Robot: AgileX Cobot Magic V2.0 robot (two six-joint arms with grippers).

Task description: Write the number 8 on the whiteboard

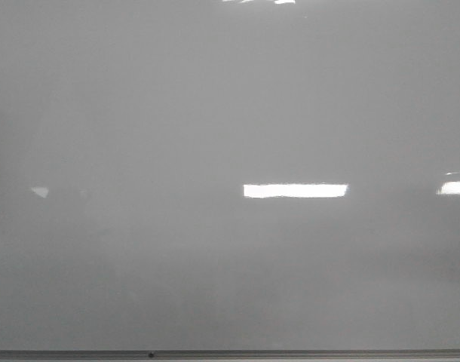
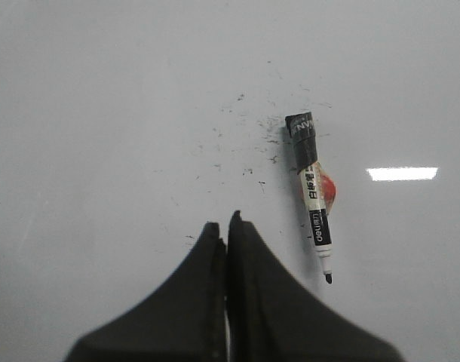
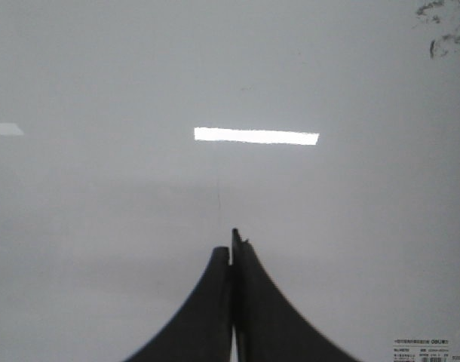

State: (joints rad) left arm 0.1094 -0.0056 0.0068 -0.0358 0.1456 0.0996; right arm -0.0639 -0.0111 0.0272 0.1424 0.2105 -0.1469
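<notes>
The whiteboard (image 1: pixel 215 113) fills the front view, glossy pale grey, with its thin grey frame edge (image 1: pixel 230 353) along the near side. No number 8 shows on it in any view. A white and black marker (image 2: pixel 314 194) lies uncapped on the board in the left wrist view, its black tip (image 2: pixel 328 278) pointing toward the gripper side, a red-orange bit beside its barrel. My left gripper (image 2: pixel 227 226) is shut and empty, just beside the marker. My right gripper (image 3: pixel 232 243) is shut and empty over bare board (image 3: pixel 139 226). Neither gripper shows in the front view.
Small black marker specks (image 2: pixel 249 147) are scattered on the board near the marker's cap end. Dark smudges (image 3: pixel 447 30) sit on the board in the right wrist view, and a small printed label (image 3: pixel 430 351) too. Bright light reflections (image 1: pixel 295 191) lie on the board.
</notes>
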